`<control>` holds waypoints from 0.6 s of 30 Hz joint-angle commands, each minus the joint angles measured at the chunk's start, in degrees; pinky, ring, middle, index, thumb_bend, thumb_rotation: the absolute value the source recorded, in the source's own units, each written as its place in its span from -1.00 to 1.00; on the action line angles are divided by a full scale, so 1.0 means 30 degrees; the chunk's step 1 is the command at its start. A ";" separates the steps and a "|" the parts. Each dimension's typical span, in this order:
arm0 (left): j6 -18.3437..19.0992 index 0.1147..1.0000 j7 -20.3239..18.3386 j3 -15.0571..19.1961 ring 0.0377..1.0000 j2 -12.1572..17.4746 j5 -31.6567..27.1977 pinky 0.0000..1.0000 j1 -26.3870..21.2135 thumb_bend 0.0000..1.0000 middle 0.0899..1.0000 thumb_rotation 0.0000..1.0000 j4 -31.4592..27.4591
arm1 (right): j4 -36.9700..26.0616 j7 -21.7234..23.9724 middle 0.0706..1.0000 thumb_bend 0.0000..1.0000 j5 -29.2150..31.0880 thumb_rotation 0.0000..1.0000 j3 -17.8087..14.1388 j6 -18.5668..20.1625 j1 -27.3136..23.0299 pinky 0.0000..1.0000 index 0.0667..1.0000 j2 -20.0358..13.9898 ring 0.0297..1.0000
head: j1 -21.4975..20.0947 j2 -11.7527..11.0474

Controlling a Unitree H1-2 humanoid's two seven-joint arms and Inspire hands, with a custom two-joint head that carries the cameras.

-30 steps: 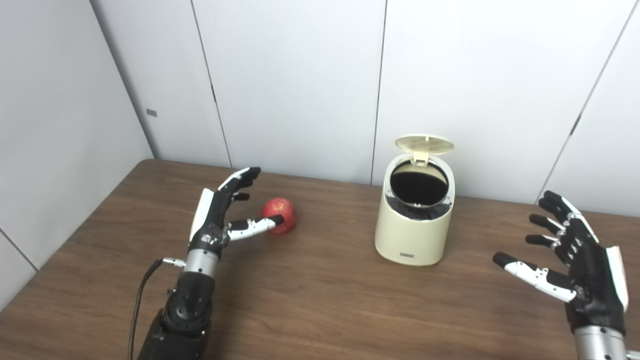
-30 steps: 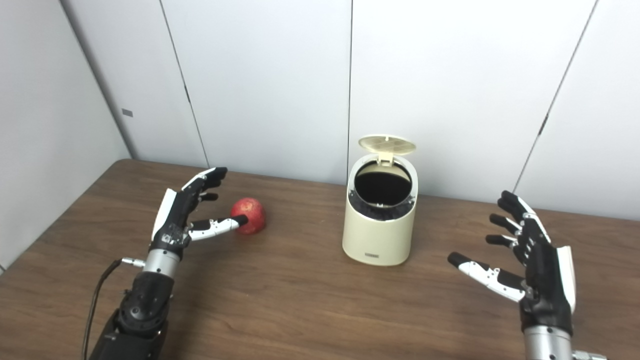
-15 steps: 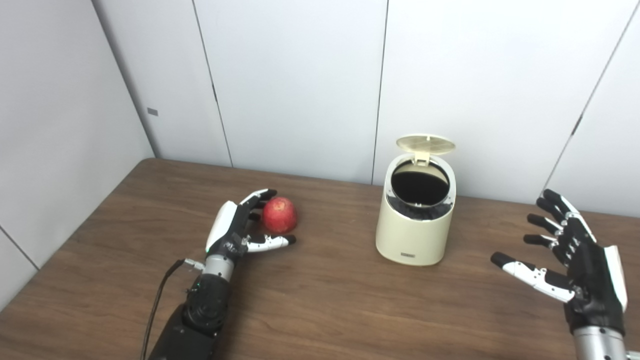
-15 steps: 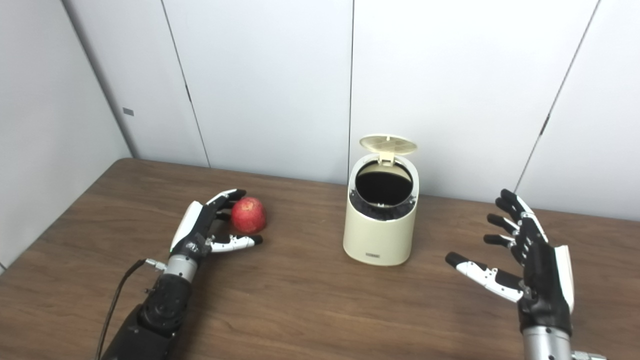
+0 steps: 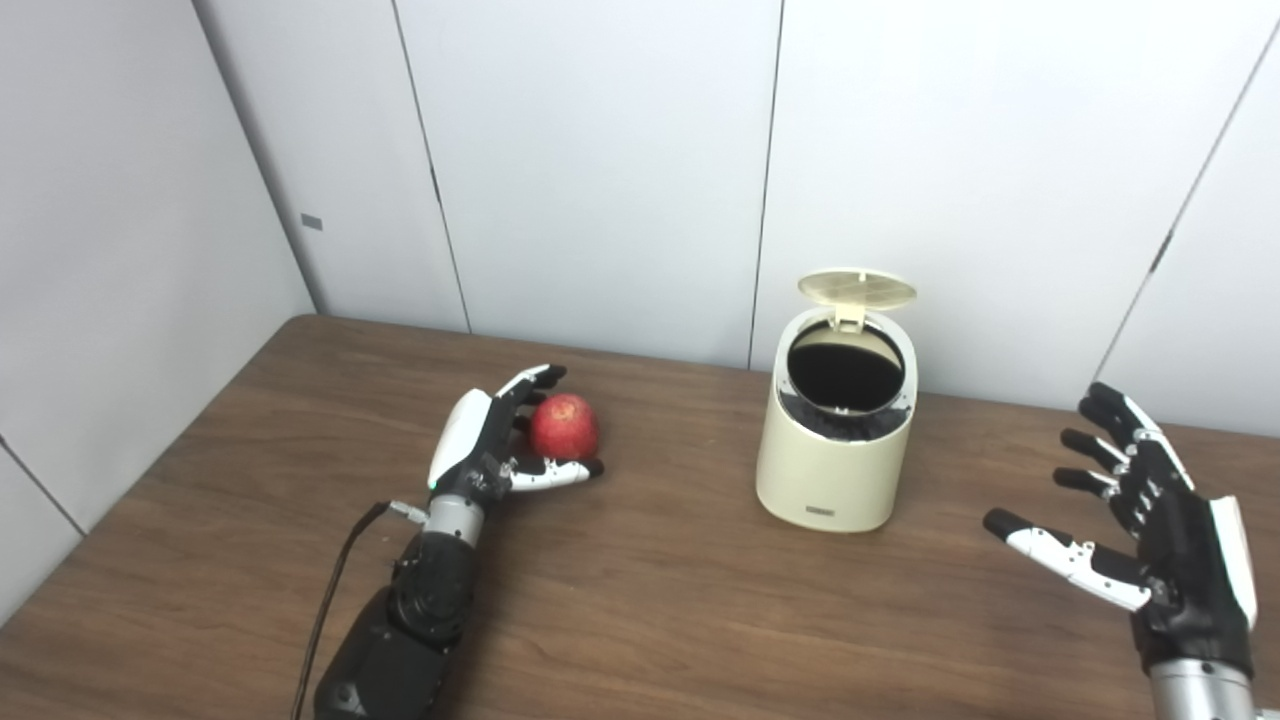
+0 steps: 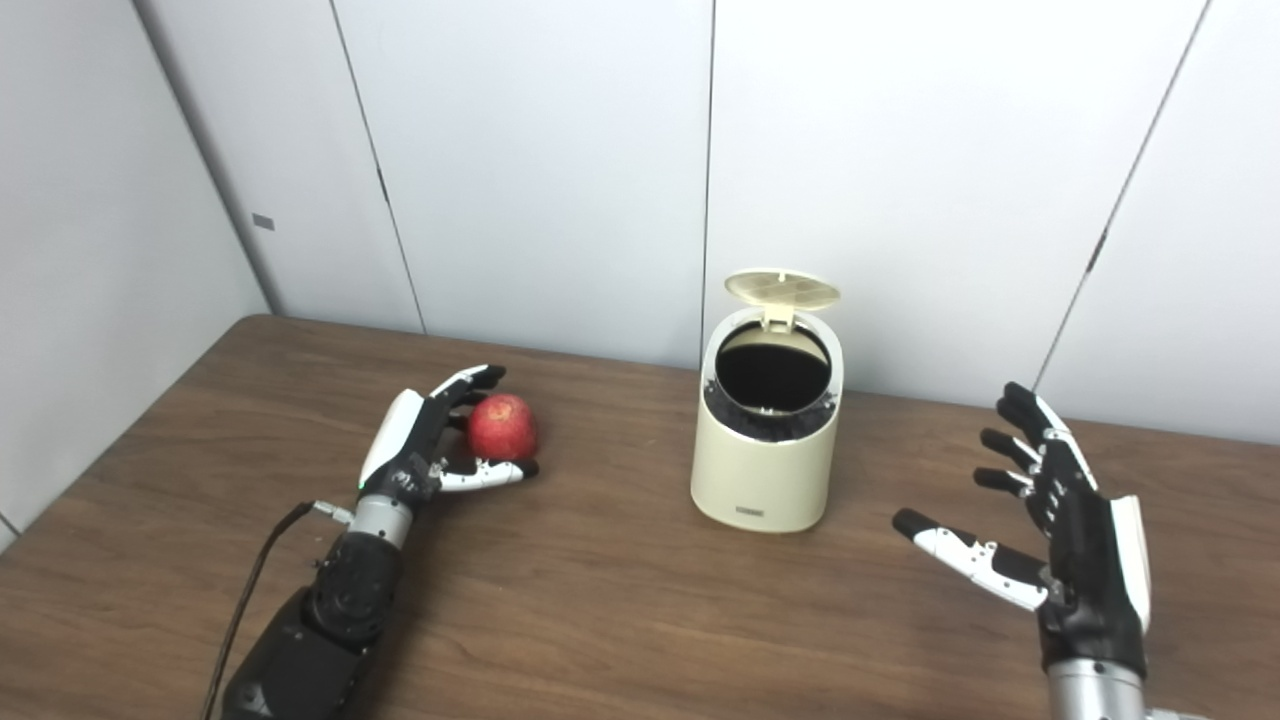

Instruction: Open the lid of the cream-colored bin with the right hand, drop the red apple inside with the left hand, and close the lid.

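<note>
Your left hand cups the apple; the bin stands open.

Your left hand [image 5: 487, 450] curls loosely around the red apple [image 5: 564, 426] on the table [image 5: 650, 600], not clamped. Right of it, the cream-colored bin [image 5: 836, 440] has its lid [image 5: 857, 287] up. Your right hand [image 5: 1150, 520] hovers spread, empty.

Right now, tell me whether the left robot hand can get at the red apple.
Probably yes. The left robot hand is already cupped around the red apple on the table, fingers behind it and thumb in front; nothing lies between them. Whether it grips yet is unclear.
</note>
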 commanded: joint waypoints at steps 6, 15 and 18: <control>-0.1258 0.60 0.0427 -0.0127 0.45 -0.0254 -0.0603 0.26 -0.1050 0.56 0.56 -0.93 0.0953 | -0.0668 -0.0067 0.74 0.29 -0.0208 -1.00 -0.0019 -0.0533 -0.0384 0.37 0.74 -0.0070 0.60 | -0.0114 0.0186; -0.1194 -0.17 0.1968 -0.0929 -0.13 -0.0228 0.0704 -0.22 -0.1130 -0.04 -0.09 -1.00 0.1606 | -0.0664 -0.0109 0.70 0.30 -0.0143 -1.00 -0.0137 -0.0647 -0.0425 0.27 0.71 -0.0110 0.54 | -0.0103 0.0316; -0.0856 -0.17 0.2092 -0.1109 -0.13 -0.0120 0.1041 -0.22 -0.1059 -0.04 -0.09 -1.00 0.1519 | -0.0577 -0.0024 0.72 0.28 0.0023 -1.00 -0.0172 -0.0723 -0.0443 0.32 0.73 -0.0162 0.56 | -0.0078 0.0362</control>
